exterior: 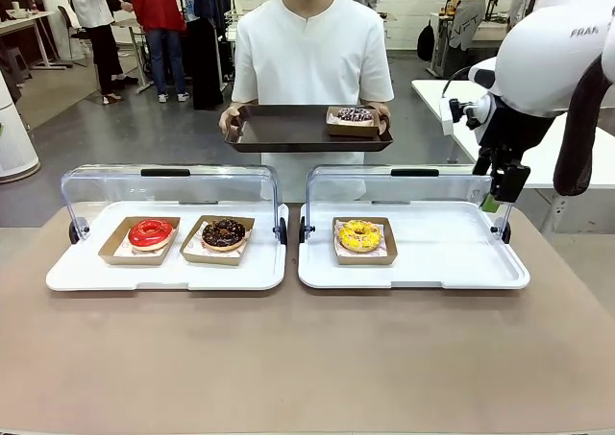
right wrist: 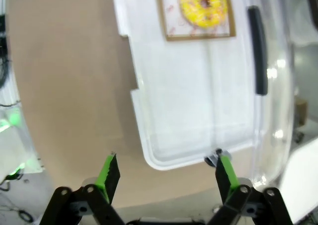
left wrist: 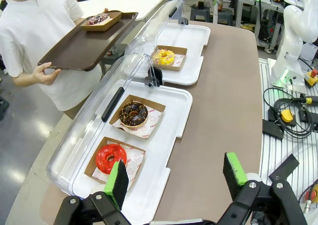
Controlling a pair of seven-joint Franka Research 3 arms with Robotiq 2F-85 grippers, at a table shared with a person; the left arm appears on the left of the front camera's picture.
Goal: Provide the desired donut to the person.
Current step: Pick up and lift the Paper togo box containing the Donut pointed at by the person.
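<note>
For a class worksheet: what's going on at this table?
A person holds a brown tray carrying one boxed donut. The left gripper and right gripper are open and empty. A red donut and chocolate donut sit in the left case, a yellow donut in the right case, lids up.

Bright, even indoor light in all three views, with soft shadows and some glare.

In the front view the brown surface is sharp and evenly lit from overhead, and only faint shadows edge the white trays. The left wrist view bows outward at its edges. There, white glare streaks the clear lids, and bright patches reflect off the floor at eight o'clock. The right wrist view is soft and smeared throughout. Its yellow donut at twelve o'clock is blurred, and glare spots dot the right lid at three o'clock.
</note>
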